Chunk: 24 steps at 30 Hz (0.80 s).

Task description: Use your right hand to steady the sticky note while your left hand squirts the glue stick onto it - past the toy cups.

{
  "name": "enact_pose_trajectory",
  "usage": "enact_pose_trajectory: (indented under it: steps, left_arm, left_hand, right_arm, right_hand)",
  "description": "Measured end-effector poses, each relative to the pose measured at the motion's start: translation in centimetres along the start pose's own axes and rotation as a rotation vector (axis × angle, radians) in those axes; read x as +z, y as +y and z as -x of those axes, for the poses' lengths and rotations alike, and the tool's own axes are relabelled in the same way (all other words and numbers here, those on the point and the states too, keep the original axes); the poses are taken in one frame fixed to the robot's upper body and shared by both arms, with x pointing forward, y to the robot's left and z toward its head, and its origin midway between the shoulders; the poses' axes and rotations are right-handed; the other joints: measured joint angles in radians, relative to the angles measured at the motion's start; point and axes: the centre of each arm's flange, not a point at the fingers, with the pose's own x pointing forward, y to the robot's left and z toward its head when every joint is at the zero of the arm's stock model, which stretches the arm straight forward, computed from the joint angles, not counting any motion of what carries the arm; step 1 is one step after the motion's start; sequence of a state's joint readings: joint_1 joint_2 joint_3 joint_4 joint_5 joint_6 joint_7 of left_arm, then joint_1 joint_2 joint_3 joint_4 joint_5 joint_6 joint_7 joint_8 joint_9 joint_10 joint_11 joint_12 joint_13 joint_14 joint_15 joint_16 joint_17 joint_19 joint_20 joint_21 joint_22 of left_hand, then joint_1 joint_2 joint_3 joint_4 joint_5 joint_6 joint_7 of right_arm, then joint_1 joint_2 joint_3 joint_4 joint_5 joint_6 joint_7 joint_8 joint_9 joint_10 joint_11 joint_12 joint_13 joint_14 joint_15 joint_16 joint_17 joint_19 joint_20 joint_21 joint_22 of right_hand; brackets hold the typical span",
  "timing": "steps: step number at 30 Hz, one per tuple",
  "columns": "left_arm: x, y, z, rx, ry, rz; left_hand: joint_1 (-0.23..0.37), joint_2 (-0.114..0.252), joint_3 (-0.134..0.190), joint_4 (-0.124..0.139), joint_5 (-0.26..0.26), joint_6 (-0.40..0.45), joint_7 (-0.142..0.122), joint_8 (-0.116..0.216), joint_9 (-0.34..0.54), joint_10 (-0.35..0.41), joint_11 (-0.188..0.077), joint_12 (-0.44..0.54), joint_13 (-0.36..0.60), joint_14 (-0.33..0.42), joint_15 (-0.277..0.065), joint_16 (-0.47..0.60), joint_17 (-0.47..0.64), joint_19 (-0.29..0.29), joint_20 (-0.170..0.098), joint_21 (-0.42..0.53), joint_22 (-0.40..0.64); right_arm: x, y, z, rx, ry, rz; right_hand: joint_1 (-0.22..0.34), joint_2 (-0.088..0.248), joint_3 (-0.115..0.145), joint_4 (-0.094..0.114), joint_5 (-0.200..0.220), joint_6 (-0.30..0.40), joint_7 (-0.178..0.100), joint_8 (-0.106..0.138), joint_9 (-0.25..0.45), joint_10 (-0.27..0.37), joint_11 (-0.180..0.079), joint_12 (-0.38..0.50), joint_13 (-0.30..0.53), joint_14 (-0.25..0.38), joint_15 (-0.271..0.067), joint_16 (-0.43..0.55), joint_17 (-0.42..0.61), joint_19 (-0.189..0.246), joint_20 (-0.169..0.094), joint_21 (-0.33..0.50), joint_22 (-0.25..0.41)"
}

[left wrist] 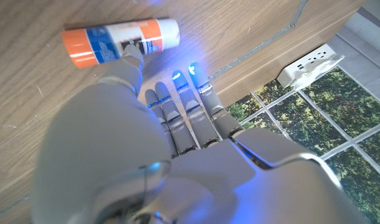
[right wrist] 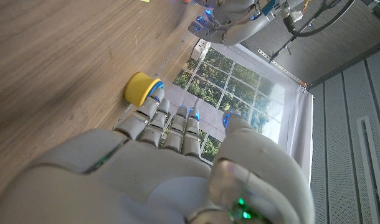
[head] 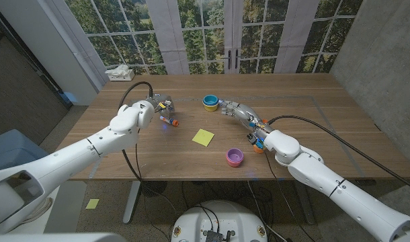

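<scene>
Glue stick (left wrist: pixel 120 41) label print, seemingly too blurred to read.

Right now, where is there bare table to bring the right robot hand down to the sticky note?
Open wood lies between the sticky note and the right robot hand. It narrows between the yellow-and-blue cup and the pink cup. It is tighter near the glue stick and the left robot hand.

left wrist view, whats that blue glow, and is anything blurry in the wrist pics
Left wrist view: blue lights glow at the left hand's fingertips, spilling a faint blue sheen on the wood; the glue stick is sharp, the near casing soft. Right wrist view: the same blue dots on the right hand, the yellow cup slightly soft, the bright window behind washed out.
</scene>
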<state>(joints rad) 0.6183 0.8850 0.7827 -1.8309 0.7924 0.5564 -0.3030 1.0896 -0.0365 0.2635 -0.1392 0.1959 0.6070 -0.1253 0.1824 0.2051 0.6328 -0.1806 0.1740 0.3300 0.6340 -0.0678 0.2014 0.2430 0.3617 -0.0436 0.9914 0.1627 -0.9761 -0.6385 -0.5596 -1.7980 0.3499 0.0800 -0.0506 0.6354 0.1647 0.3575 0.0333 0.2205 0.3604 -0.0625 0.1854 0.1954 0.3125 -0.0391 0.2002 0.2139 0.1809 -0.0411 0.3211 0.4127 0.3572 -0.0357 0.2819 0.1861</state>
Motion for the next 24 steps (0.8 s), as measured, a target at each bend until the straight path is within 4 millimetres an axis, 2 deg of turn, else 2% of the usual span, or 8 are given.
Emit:
enact_pose_trajectory:
  steps: [3,6,10,13,16,21,23,24]
  left_arm:
    - [0.1,0.0,0.2,0.005,0.01,-0.01]
    - [0.2,-0.1,0.4,0.01,0.017,-0.016]
    - [0.1,-0.1,0.7,0.021,0.024,-0.013]
    - [-0.1,0.2,0.9,0.047,0.026,-0.002]
    - [-0.4,0.3,1.2,0.067,0.025,0.019]
    - [-1.0,0.5,2.0,0.109,-0.006,0.1]
    - [-1.2,0.5,2.2,0.118,-0.015,0.122]
    - [-1.3,0.5,2.4,0.126,-0.025,0.143]
  left_hand:
    - [-0.052,-0.023,-0.035,0.002,-0.011,-0.146,-0.018,-0.005,-0.009,-0.145,0.021,-0.001,-0.029,-0.133,0.015,-0.013,-0.011,-0.068,0.011,-0.071,0.0]
    - [-0.103,-0.037,-0.063,0.003,-0.011,-0.325,-0.031,-0.005,-0.015,-0.328,0.05,-0.001,-0.072,-0.288,0.024,-0.02,-0.037,-0.144,0.045,-0.166,0.0]
    - [-0.178,-0.034,-0.085,0.019,-0.007,-0.504,-0.041,-0.005,-0.02,-0.509,0.06,-0.001,-0.118,-0.434,0.028,-0.02,-0.057,-0.224,0.08,-0.28,0.0]
    - [-0.262,-0.015,-0.105,0.04,-0.007,-0.6,-0.047,-0.005,-0.024,-0.615,0.07,-0.001,-0.136,-0.531,0.03,-0.024,-0.062,-0.272,0.09,-0.36,0.0]
    - [-0.346,0.008,-0.125,0.062,-0.007,-0.661,-0.044,-0.005,-0.024,-0.689,0.075,-0.001,-0.144,-0.607,0.042,-0.024,-0.062,-0.311,0.093,-0.423,0.0]
    - [-0.475,0.081,-0.129,0.119,-0.007,-0.747,-0.029,-0.005,-0.025,-0.789,0.079,-0.001,-0.149,-0.717,0.06,-0.024,-0.062,-0.398,0.096,-0.519,0.002]
    - [-0.521,0.106,-0.132,0.134,-0.007,-0.77,-0.019,-0.005,-0.029,-0.801,0.083,-0.001,-0.149,-0.779,0.069,-0.029,-0.062,-0.448,0.101,-0.566,0.003]
    - [-0.542,0.113,-0.135,0.137,-0.007,-0.776,-0.014,-0.005,-0.029,-0.804,0.085,-0.001,-0.149,-0.794,0.073,-0.031,-0.062,-0.473,0.103,-0.589,0.003]
  right_arm:
    - [0.0,0.0,0.1,0.0,-0.001,-0.001]
    - [0.0,0.0,0.1,0.0,-0.002,-0.003]
    - [0.0,0.0,0.2,0.0,-0.003,-0.005]
    - [-0.1,0.0,0.3,-0.001,-0.002,-0.005]
    - [-0.1,0.0,0.3,-0.001,-0.003,-0.006]
    - [0.0,0.0,0.4,0.002,-0.009,-0.009]
    - [0.0,0.1,0.4,0.003,-0.01,-0.011]
    - [0.0,0.1,0.4,0.005,-0.01,-0.012]
  right_hand:
    - [0.0,0.0,0.0,0.0,0.0,0.0,0.0,0.0,0.0,0.0,0.0,0.0,0.0,0.005,0.005,0.0,0.0,0.0,0.0,0.0,0.0]
    - [0.0,0.0,0.0,0.0,0.0,0.0,0.0,0.0,0.0,0.0,0.0,0.0,0.0,0.005,0.005,0.0,0.0,0.0,0.0,0.0,0.0]
    - [0.0,0.0,0.0,0.0,0.0,0.0,0.0,0.0,0.0,0.0,0.0,0.0,0.0,0.005,0.005,0.0,0.0,0.004,0.004,0.0,0.0]
    - [-0.008,0.008,-0.003,-0.003,0.0,0.0,0.0,0.0,0.0,0.0,0.0,0.0,0.0,0.005,0.005,0.0,0.0,0.004,0.004,0.0,0.0]
    - [-0.02,0.002,-0.011,0.002,-0.005,0.0,0.0,0.0,0.0,0.007,0.007,0.0,-0.001,0.005,0.005,0.0,-0.004,0.004,0.004,0.0,0.0]
    - [-0.061,-0.006,-0.029,0.021,-0.014,-0.005,0.006,0.0,0.0,0.002,0.013,0.008,-0.006,0.005,0.005,-0.008,-0.005,0.007,0.015,0.0,0.0]
    - [-0.078,-0.001,-0.037,0.029,-0.022,-0.001,0.01,0.0,0.0,0.006,0.016,0.008,-0.006,0.005,0.005,-0.008,-0.006,0.005,0.017,0.0,0.0]
    - [-0.092,-0.012,-0.045,0.036,-0.027,0.0,0.011,0.0,0.0,0.007,0.018,0.008,-0.006,0.005,0.005,-0.008,-0.008,0.009,0.02,0.0,0.0]
